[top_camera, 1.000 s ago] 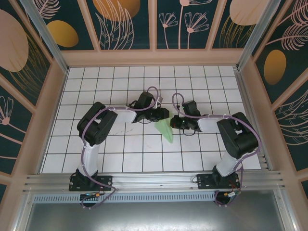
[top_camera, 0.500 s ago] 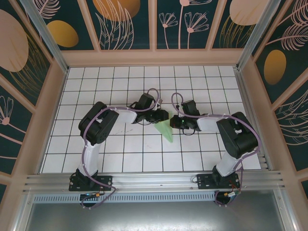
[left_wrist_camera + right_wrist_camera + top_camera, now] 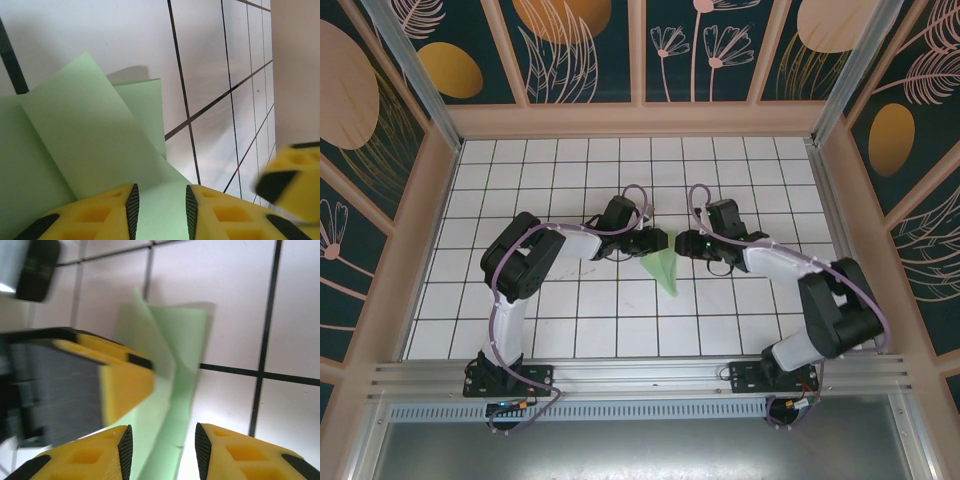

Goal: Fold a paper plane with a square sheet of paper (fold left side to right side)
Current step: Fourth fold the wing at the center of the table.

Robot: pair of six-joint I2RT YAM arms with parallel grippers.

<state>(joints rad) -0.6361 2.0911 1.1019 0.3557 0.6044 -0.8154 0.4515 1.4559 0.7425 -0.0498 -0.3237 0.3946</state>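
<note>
Mint-green sheet of paper (image 3: pixel 663 268) is lying folded on the white tiled table (image 3: pixel 570 320) near the middle. In the top view it is being seen as a narrow wedge, its point directed toward the arm bases. The left gripper (image 3: pixel 658 243) is being held low at the wedge's broad far end from the left side. The right gripper (image 3: pixel 684 245) is facing it from the right, tips close together; contact between them cannot be told. In the left wrist view the left gripper (image 3: pixel 160 202) is being shown with its yellow fingers (image 3: pixel 100 215) parted by a narrow gap, with overlapping flaps of the sheet of paper (image 3: pixel 90 135) lying under and between them; whether the pads are touching it cannot be told. In the right wrist view the right gripper (image 3: pixel 161 442) is being shown spread wider, a raised edge of the sheet of paper (image 3: pixel 182 350) running toward the gap, nothing pinched. One finger of the left gripper (image 3: pixel 125 385) is being seen over the sheet's left part — blurred.
</note>
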